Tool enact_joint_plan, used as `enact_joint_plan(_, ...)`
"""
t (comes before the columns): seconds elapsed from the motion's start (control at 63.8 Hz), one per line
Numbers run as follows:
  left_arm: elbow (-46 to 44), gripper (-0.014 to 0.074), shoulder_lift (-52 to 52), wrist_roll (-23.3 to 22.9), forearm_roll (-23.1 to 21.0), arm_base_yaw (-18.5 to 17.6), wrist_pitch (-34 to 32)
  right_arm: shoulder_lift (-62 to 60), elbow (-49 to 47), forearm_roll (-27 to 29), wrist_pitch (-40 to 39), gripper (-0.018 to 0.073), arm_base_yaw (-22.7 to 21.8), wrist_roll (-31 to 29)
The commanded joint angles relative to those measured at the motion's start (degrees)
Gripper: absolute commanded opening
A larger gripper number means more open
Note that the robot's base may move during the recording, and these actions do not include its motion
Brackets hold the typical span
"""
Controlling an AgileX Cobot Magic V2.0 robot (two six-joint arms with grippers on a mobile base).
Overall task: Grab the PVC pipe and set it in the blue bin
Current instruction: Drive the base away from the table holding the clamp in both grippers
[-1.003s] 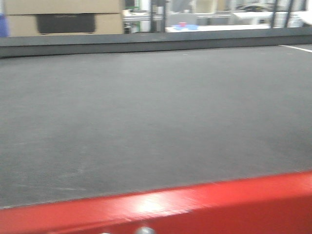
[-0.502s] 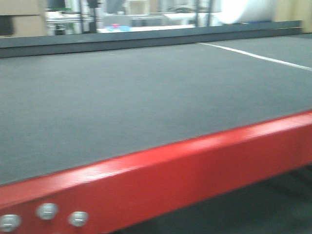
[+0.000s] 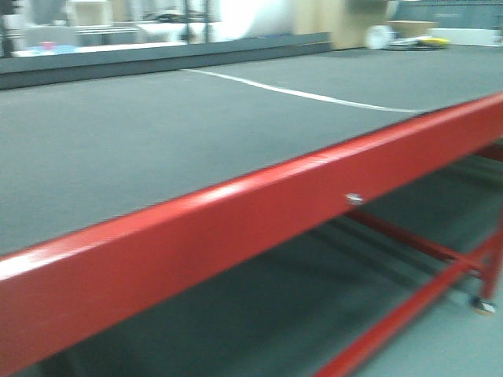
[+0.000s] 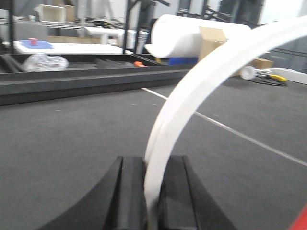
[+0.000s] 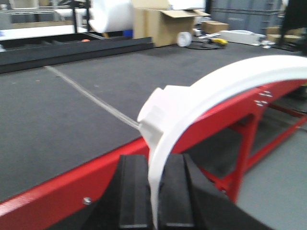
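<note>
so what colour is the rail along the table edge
Glossy red; the rail shows best in the exterior front-facing view.

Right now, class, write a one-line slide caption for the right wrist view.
Right claw shut on the curved white PVC pipe, red table frame ahead.

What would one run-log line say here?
left tool: shut on PVC pipe | right tool: shut on second white arc | ahead: red-framed table

Smooth white PVC pipe (image 4: 189, 91), matt tabletop (image 3: 157, 141)
</note>
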Motion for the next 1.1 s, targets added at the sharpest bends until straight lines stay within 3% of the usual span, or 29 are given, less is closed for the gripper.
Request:
enact_joint_plan(0.0,-0.15,-0.0111,-0.19,-0.22,-0.1,-0.02,-1.31,-0.3,-0.12,-0.16,-1.78,-0.0169,-0.03,-0.45)
enact_joint_plan(1.081,-0.15,-0.0111,-0.19,-0.22,-0.1,-0.02,-1.31,-0.3,-0.12,-0.16,-1.78,-0.0169,-0.03,-0.45)
